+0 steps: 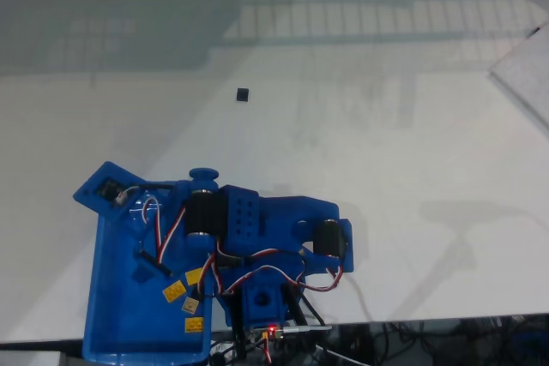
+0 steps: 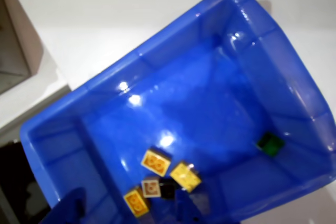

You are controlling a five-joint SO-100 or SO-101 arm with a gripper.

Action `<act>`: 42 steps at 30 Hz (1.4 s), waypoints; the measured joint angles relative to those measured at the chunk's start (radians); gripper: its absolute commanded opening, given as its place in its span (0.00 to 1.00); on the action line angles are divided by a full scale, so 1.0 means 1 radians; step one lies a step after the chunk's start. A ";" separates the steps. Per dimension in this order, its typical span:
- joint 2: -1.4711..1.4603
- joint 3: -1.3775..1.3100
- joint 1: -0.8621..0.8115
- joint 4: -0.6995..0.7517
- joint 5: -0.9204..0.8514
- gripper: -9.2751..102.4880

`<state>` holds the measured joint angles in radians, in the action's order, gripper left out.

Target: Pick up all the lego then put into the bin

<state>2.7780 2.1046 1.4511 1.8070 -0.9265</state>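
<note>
- Biggest risk from here, I'd say: the black lego [image 1: 243, 93] sits alone on the tabletop [image 1: 386, 169], well apart from the bin [image 1: 129, 315] on its far side in the fixed view. It's tiny next to the arm [image 1: 257, 229], so a slightly off approach could nudge it away or close on nothing.
- Second worry: the arm hangs right over the bin, part of it inside the rim. Swinging out low could catch a wall and drag the tub.
- Jaws: honestly can't tell. In the wrist view only dark blue bits [image 2: 181, 211] poke in at the bottom edge, no clear fingertips, and nothing visibly held.
- The bin is a glossy blue tub with rounded corners and raised walls, lots of glare on its floor.
- Inside it the wrist view shows three yellow bricks [image 2: 156, 162] and a smaller pale tan one bunched at the end of the bin nearest the bottom edge, something dark tucked among them.
- There's also a small green piece [image 2: 271, 144] near the bin's right-hand wall, apart from the yellow bunch. Too blurry to say what it is.
</note>
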 measured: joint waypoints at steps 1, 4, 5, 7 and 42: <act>-0.005 0.000 -0.018 0.000 -0.009 0.29; -0.026 0.000 -0.140 -0.026 -0.067 0.30; -0.032 0.000 -0.204 -0.055 -0.098 0.30; -0.048 0.009 -0.354 -0.129 -0.173 0.30; -0.772 0.588 -1.503 -1.852 -0.548 0.30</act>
<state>2.0064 2.6921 -0.0522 -0.0445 -1.4742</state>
